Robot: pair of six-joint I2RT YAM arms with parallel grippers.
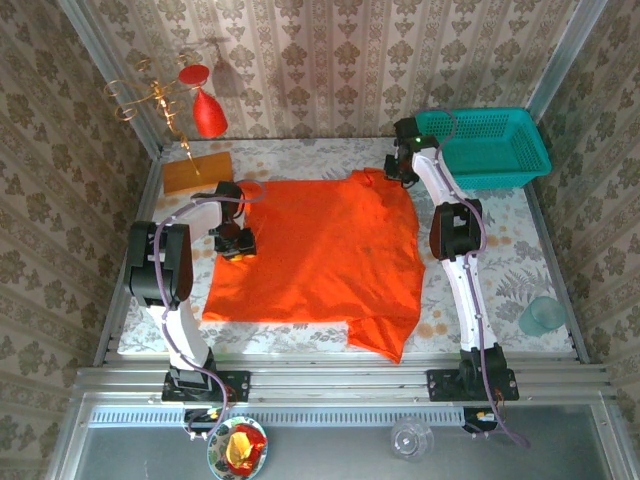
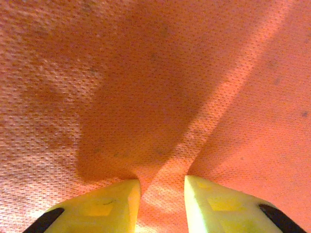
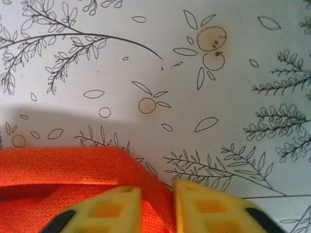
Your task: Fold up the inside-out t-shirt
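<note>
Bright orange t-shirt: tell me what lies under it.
The leaf-printed white tablecloth shows around the bright orange cloth t-shirt, so it lies on that. Anything else beneath is covered.

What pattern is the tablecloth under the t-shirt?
The tablecloth is white with black line-drawn branches, leaves and small orange fruit, clearest in the right wrist view.

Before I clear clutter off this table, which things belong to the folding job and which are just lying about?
Job: bright orange-red cloth t-shirt.
Lying about: teal plastic mesh basket; shiny red teardrop ornament on gold stand; flat orange-brown wooden block; pale green tumbler.
</note>
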